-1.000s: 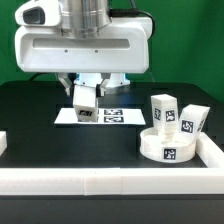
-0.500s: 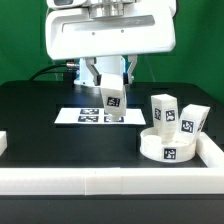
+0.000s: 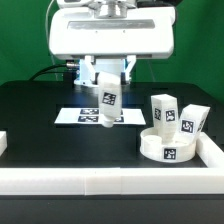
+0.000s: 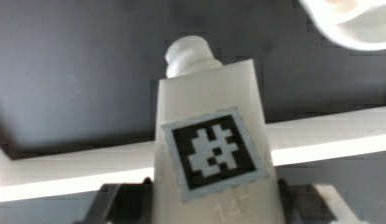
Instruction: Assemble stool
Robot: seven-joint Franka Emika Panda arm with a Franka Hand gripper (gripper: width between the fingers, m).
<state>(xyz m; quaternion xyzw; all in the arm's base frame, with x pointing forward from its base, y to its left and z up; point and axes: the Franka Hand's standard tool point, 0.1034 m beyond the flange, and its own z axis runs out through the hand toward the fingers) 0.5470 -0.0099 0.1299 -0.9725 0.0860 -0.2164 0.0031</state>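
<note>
The jaws are closed on one stool leg (image 3: 107, 100), the gripper (image 3: 107, 76) pinching its upper end from both sides. In the wrist view the gripper (image 4: 208, 203) shows as dark fingers (image 4: 122, 198) flanking the leg (image 4: 211, 125), whose square tag faces the camera and whose rounded peg tip (image 4: 190, 48) points away from the jaws. From the exterior view the leg hangs below the jaws, tilted rather than plumb, with its lower end leaning toward the exterior camera. That end is over bare worktop in front of the marker board (image 3: 72, 116), which lies flat near the middle of the black worktop (image 3: 30, 110). Well apart from the gripper, in the front corner of the worktop on the exterior view's right, sits the round seat disc (image 3: 165, 148) with a tag on its side wall. Two more legs are at the disc: an upright leg (image 3: 163, 108) at its back and a tilted leg (image 3: 190, 122) just beside it, nearer the worktop's edge; how they rest on the disc is not clear. A white border rail (image 3: 100, 181) runs along the front edge and turns up past the disc's corner.
</note>
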